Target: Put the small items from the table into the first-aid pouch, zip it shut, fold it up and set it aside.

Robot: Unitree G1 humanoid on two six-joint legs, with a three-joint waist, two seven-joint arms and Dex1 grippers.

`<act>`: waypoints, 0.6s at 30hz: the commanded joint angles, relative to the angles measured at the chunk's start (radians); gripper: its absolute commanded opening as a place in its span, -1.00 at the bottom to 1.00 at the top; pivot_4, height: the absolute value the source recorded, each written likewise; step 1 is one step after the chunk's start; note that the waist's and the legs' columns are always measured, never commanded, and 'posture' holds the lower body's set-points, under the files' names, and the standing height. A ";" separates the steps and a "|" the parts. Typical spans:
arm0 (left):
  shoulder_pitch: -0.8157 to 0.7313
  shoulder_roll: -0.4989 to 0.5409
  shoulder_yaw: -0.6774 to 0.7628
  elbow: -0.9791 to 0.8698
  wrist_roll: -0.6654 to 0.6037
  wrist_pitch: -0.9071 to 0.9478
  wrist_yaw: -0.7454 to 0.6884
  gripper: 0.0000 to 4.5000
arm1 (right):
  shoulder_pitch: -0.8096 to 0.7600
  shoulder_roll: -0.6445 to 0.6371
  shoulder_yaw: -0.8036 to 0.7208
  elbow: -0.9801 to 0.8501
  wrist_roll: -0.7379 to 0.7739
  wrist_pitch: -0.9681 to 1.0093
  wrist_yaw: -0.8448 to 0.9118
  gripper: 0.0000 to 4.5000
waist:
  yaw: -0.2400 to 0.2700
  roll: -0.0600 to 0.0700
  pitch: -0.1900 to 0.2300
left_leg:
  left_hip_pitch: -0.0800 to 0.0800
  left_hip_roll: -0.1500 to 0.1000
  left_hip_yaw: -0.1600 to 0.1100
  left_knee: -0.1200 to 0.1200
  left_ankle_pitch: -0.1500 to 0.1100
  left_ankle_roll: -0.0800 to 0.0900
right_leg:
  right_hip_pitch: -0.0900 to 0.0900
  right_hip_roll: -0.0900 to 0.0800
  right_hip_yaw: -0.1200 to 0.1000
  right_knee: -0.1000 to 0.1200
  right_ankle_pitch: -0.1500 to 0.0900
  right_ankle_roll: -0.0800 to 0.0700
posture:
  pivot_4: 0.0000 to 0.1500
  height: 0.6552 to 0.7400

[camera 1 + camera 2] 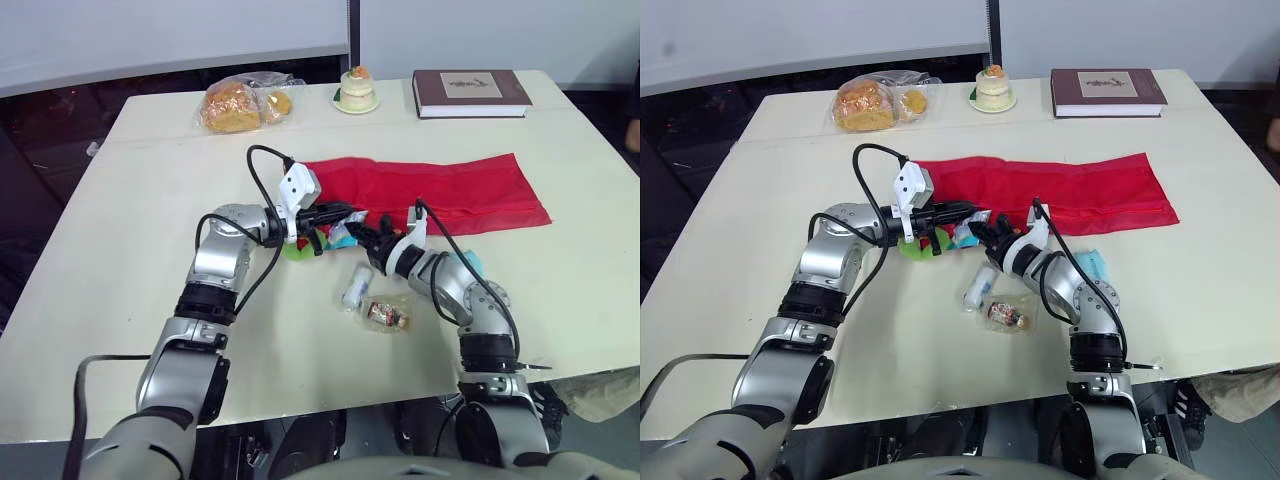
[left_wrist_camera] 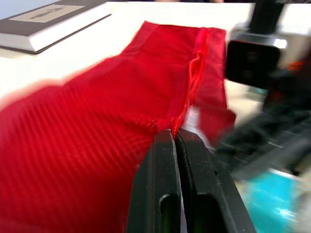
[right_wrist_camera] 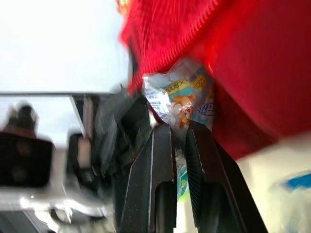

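The red first-aid pouch (image 1: 440,190) lies unfolded across the middle of the table. My left gripper (image 1: 346,212) is at its near left end, shut on the red fabric by the zipper (image 2: 189,82). Just right of it, my right gripper (image 1: 363,233) is shut on a small printed packet (image 3: 182,99), held at the pouch's edge. On the table in front lie a small white bottle (image 1: 355,287), a clear-wrapped item (image 1: 388,314) and a teal packet (image 1: 470,263). A green and colourful item (image 1: 300,247) lies partly hidden under my left wrist.
Along the far edge stand a bag of bread (image 1: 240,103), a small cake on a plate (image 1: 356,90) and a dark book (image 1: 470,92). Bare table (image 1: 120,220) spreads to the left and along the near edge.
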 commanded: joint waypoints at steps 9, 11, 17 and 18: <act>0.041 0.007 -0.018 -0.132 -0.043 0.075 -0.034 -0.95 | -0.062 0.074 -0.054 0.014 -0.005 -0.144 0.029 -1.00 | 0.000 0.000 0.000 | 0.000 0.000 0.000 0.000 0.000 0.000 | 0.000 0.000 0.000 0.000 0.000 0.000 | 1.00 0.74; 0.041 0.006 -0.019 -0.136 -0.046 0.088 -0.034 -0.95 | -0.061 0.088 -0.056 0.009 0.005 -0.169 0.042 -1.00 | 0.000 0.000 0.000 | 0.000 0.000 0.000 0.000 0.000 0.000 | 0.000 0.000 0.000 0.000 0.000 0.000 | 1.00 0.74; 0.033 0.001 -0.026 -0.144 -0.058 0.122 -0.039 -0.95 | -0.052 0.104 -0.042 0.008 -0.002 -0.205 0.053 -1.00 | 0.000 0.000 0.000 | 0.000 0.000 0.000 0.000 0.000 0.000 | 0.000 0.000 0.000 0.000 0.000 0.000 | 1.00 0.74; 0.034 -0.001 -0.029 -0.149 -0.062 0.130 -0.040 -0.95 | -0.053 0.107 -0.042 0.008 -0.003 -0.215 0.054 -1.00 | 0.000 0.000 0.000 | 0.000 0.000 0.000 0.000 0.000 0.000 | 0.000 0.000 0.000 0.000 0.000 0.000 | 1.00 0.74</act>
